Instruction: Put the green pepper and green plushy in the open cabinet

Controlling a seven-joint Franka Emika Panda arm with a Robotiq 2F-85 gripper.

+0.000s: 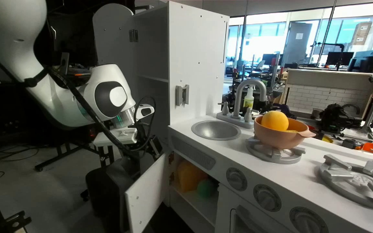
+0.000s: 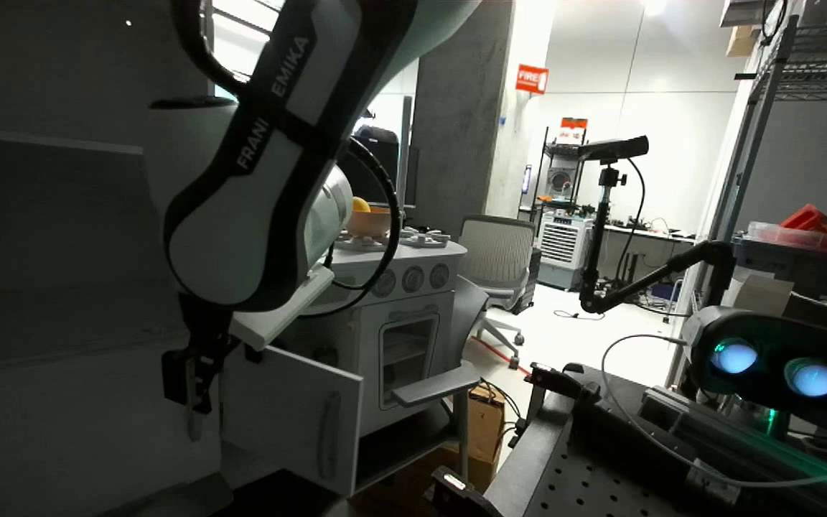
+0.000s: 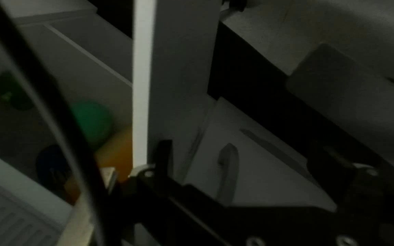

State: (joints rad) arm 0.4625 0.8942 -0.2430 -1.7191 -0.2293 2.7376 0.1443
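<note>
In the wrist view the pepper (image 3: 12, 90) and the plushy (image 3: 93, 123) both lie inside the cabinet (image 3: 87, 80), partly hidden behind a cable (image 3: 50, 99) — the plushy just beside an orange lump (image 3: 120, 153). The jaws, holding nothing, stand wide apart near the open door (image 1: 147, 194) — whether they touch it, I cannot tell. On the toy stove, a bowl (image 1: 275, 135) carries a yellow-orange ball (image 1: 274, 119).

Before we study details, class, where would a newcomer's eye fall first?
Probably the large white robot arm comes first, beside the white toy kitchen in an exterior view. Next would likely be the orange ball in the round peach bowl on a grey burner. Lower down, a rounded teal lump shows inside the open white cabinet.
</note>
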